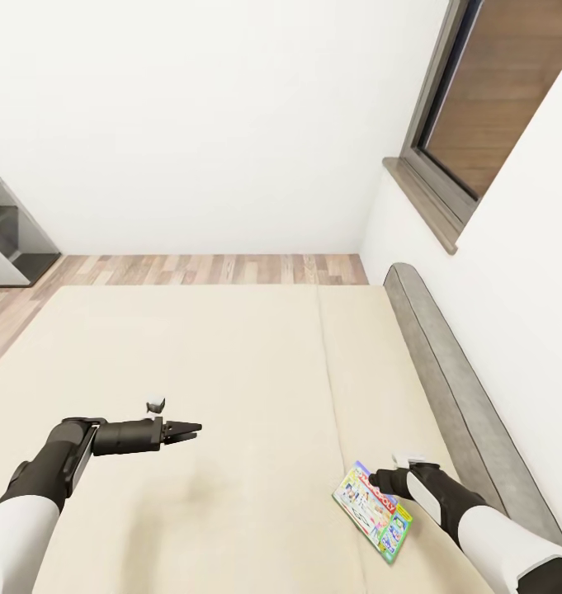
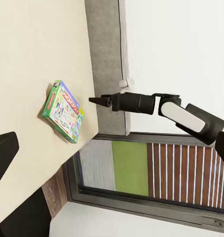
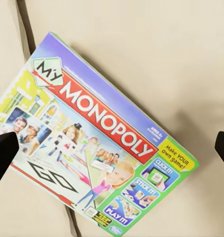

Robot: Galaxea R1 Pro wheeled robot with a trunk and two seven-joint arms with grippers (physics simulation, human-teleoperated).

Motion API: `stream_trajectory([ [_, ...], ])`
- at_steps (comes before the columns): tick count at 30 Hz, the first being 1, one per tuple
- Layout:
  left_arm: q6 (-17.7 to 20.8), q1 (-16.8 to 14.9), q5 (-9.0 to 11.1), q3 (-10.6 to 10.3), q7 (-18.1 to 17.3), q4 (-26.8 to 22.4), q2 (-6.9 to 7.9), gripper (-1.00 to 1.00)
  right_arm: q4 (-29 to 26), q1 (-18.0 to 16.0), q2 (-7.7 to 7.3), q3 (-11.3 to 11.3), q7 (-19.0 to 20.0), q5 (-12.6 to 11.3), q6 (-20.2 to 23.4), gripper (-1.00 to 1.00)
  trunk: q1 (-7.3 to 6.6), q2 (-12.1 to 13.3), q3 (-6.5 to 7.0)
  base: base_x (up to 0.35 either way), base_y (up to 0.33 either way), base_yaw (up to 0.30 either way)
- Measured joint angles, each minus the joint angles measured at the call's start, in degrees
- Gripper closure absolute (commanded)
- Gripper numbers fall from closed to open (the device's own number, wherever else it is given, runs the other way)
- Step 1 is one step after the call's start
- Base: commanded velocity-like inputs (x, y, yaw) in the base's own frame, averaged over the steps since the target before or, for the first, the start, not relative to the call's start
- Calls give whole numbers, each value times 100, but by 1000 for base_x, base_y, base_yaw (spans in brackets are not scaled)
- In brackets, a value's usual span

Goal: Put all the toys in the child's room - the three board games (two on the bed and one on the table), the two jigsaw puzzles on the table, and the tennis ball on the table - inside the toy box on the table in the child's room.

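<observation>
Monopoly board game (image 1: 373,511) lies lower right on the bed (image 1: 231,371) — right gripper (image 1: 385,481) spread wide above, empty; descend squarely, straddling its edges.

Plain white walls (image 1: 198,124) meet in a corner, and a strip of wood-plank floor (image 1: 206,269) runs along their base in pale brown and grey tones. A dark-framed window (image 1: 479,99) with a grey-brown sill is set in the right-hand wall. At the left edge stands a grey shelf unit (image 1: 8,235), evenly lit like the room.
</observation>
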Motion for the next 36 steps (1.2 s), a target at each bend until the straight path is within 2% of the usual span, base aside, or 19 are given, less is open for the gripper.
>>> stream_trajectory([
  [36, 0, 0, 0, 1, 0, 0, 0, -100, -23, 0, 1, -5, 8, -51, 8, -100, 0, 0, 0, 0, 0, 0],
])
